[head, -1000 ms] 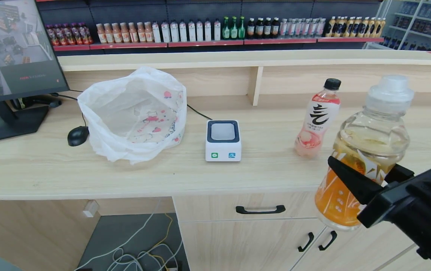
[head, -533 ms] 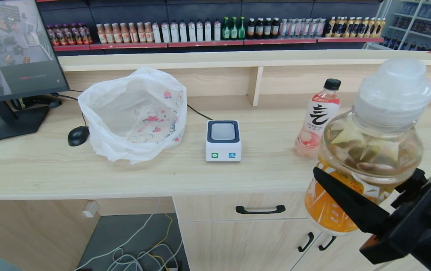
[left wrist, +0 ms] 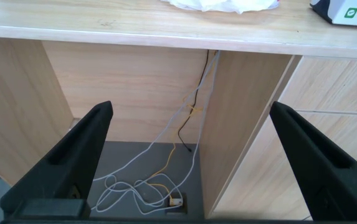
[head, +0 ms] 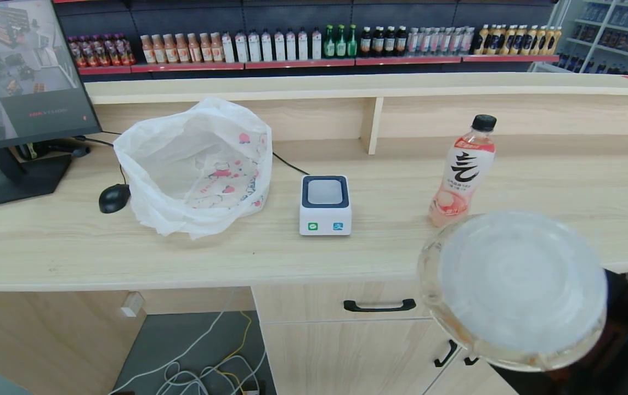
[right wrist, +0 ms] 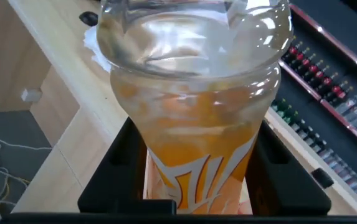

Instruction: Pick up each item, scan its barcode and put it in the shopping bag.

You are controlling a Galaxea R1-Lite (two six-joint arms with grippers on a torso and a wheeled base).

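My right gripper [right wrist: 197,180] is shut on an orange drink bottle [right wrist: 194,118], a black finger on each side of its label. In the head view this bottle [head: 514,288] is at the lower right, in front of the counter edge, tipped so its pale cap faces the camera. A pink bottle [head: 462,173] with a black cap stands upright on the counter just behind it. The white scanner [head: 324,204] sits mid-counter, and the open white shopping bag [head: 196,164] is to its left. My left gripper [left wrist: 194,155] is open and holds nothing, low in front of the cabinet below the counter.
A monitor [head: 15,71] and a black mouse [head: 113,197] occupy the counter's left end. A raised wooden shelf [head: 368,88] runs along the back. Drawers with black handles [head: 379,305] sit under the counter, and loose cables [left wrist: 159,186] lie on the floor.
The right arm has tilted the orange drink bottle over toward the camera and brought it closer; its cap now faces the head view and hides the gripper. Nothing else moved.
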